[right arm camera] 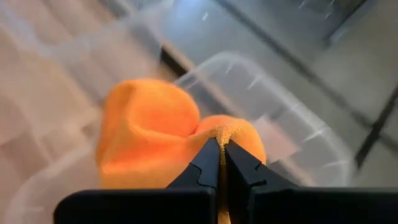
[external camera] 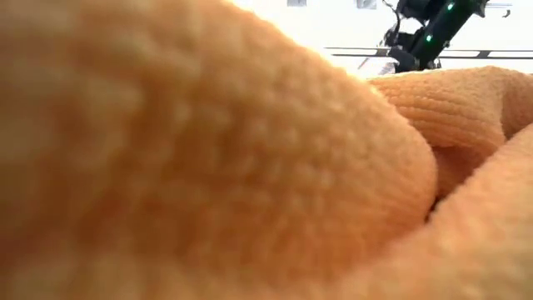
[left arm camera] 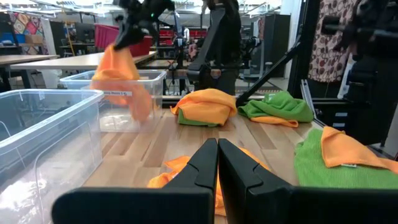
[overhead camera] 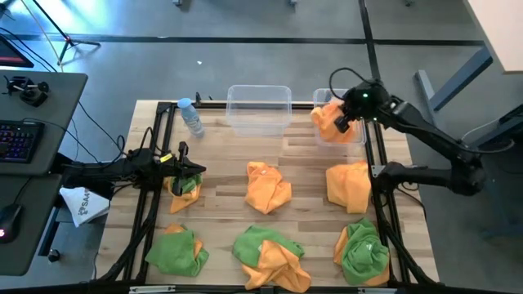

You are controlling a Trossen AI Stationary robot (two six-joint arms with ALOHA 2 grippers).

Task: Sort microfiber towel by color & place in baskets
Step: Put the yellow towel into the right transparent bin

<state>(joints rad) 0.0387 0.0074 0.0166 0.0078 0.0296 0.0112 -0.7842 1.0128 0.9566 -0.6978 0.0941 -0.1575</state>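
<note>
Narrow basket (overhead camera: pixel 339 131) directly below the right claw (overhead camera: pixel 341 122), towel (right arm camera: pixel 161 134) pinched in it, wide basket (overhead camera: pixel 259 109) to its left, bottle (overhead camera: pixel 191 117) farther left.

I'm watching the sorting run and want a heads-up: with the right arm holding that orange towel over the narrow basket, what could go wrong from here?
1. The right pincer pinches only a fold of the orange towel, which hangs over the narrow basket; on release it might drape over the rim.
2. Several piles, like the front centre pile, mix green and orange, so one grab could lift both colours.
3. An orange cloth blocks the low view.
</note>
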